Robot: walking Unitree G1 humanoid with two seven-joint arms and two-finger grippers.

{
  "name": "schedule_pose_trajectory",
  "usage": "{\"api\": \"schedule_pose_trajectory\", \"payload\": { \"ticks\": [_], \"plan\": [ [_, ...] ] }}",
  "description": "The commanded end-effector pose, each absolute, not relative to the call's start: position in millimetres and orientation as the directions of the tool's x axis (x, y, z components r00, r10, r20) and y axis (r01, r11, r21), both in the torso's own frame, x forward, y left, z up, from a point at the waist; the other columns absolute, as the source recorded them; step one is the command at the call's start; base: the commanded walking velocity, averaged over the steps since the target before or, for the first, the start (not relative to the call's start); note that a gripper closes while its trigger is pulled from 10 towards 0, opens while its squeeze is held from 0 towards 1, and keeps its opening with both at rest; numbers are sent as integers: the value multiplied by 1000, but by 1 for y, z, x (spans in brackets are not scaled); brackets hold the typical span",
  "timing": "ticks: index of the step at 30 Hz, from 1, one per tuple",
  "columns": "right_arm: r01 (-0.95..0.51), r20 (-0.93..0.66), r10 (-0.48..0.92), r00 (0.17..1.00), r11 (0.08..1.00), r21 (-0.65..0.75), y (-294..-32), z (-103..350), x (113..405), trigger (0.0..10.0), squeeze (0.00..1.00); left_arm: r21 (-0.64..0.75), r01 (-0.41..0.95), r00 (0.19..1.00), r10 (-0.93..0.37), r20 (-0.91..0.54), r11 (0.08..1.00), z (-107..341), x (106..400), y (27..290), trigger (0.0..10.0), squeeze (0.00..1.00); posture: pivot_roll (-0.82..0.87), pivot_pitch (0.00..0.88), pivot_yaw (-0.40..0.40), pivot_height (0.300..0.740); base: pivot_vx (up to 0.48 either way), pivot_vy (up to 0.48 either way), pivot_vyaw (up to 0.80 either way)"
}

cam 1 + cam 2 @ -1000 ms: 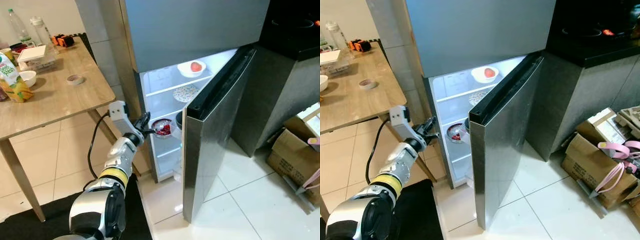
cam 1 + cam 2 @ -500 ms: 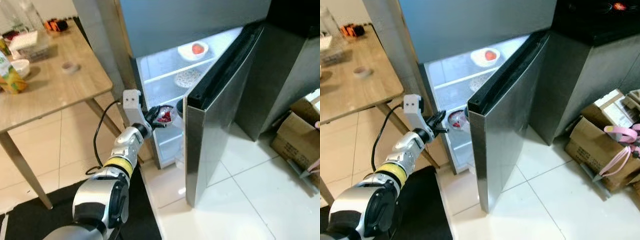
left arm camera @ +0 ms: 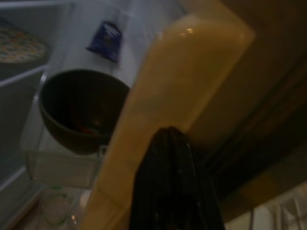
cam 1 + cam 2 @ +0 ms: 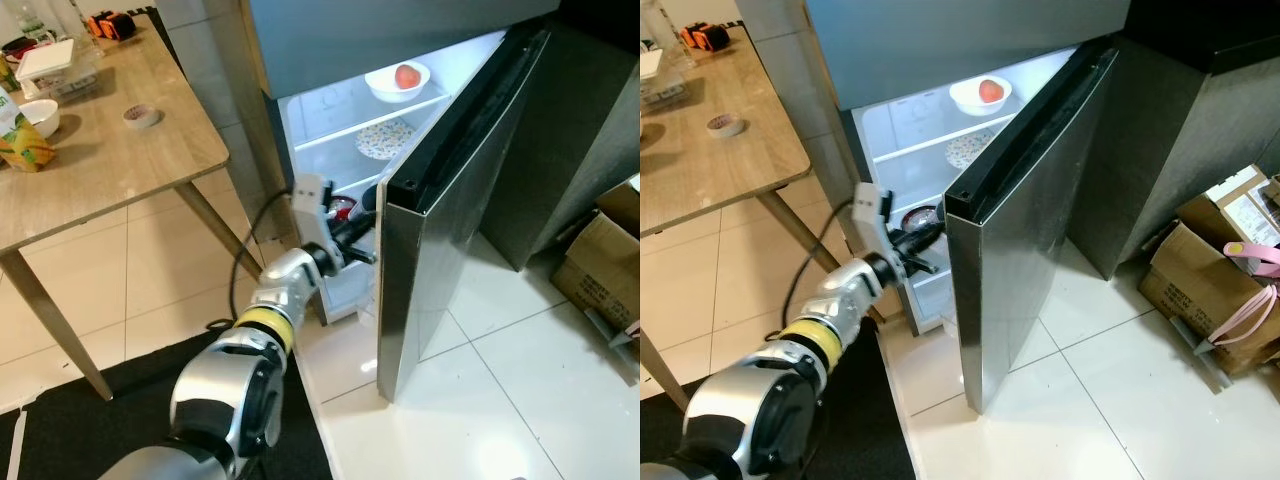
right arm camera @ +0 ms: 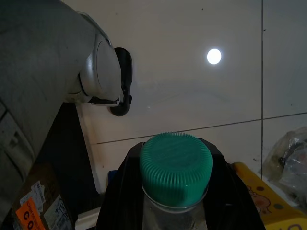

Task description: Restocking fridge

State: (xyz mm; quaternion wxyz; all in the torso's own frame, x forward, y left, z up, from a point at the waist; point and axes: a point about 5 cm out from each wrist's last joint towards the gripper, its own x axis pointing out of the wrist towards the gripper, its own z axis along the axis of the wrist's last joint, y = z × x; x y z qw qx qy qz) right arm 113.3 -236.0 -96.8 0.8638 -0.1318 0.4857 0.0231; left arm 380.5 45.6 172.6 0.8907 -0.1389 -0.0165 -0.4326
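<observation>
The fridge's lower door [image 4: 445, 240] stands half open. Inside, a white bowl with a red fruit [image 4: 397, 78] sits on the top shelf, a patterned plate [image 4: 385, 138] below it, and a dark bowl with red pieces [image 3: 81, 110] lower down. My left gripper [image 4: 362, 247] reaches into the gap by the door's inner edge, just past the dark bowl; its fingers [image 3: 172, 187] are shut and hold nothing. My right gripper [image 5: 176, 201] hangs low over the floor, shut on a clear bottle with a green cap [image 5: 175, 165].
A wooden table [image 4: 120, 180] stands at the left with a juice carton [image 4: 25, 140], a tape roll [image 4: 140, 116] and containers. Cardboard boxes [image 4: 1210, 270] sit on the floor at the right. A black mat [image 4: 100, 430] lies under me.
The camera has shifted closer. My left arm has stretched further right, from beside the dark bowl to the door's inner edge.
</observation>
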Motion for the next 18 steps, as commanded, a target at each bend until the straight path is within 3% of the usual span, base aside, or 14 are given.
{"api": "schedule_pose_trajectory", "payload": {
  "ticks": [1,2,7,11,13,15,16,18],
  "plan": [
    [-150,-860,-91,503,970,-190,-233,-100,105,10000,0,-210,828,552,-823,133,521,169,374,31,10000,0,-230,180,112,740,0,0,0],
    [-150,-860,-91,503,970,-190,-233,-100,105,10000,0,-210,828,552,-823,133,521,169,374,31,10000,0,-230,180,112,740,0,0,0],
    [-146,-857,-97,507,970,-196,-236,-99,107,10000,0,-221,927,339,-929,149,303,156,349,-4,10000,0,-231,164,107,740,0,0,0],
    [-143,-855,-102,508,969,-200,-238,-98,108,10000,0,-236,936,301,-940,161,260,154,344,-11,10000,0,-233,158,111,740,0,0,0],
    [-132,-852,-116,511,969,-211,-243,-97,110,10000,0,-285,948,211,-952,223,143,155,329,-37,10000,0,-236,150,109,740,0,0,0],
    [-124,-850,-125,512,968,-218,-246,-96,111,10000,0,-252,968,49,-965,258,-18,156,302,-70,10000,0,-241,146,101,740,0,0,0],
    [-124,-850,-125,512,968,-218,-246,-96,111,10000,0,-252,968,49,-965,258,-18,156,302,-70,10000,0,-241,146,101,740,0,0,0],
    [-124,-849,-128,512,967,-221,-248,-95,112,10000,0,-234,962,-68,-954,291,-140,155,280,-90,10000,0,-246,137,95,740,0,0,0]
  ]
}}
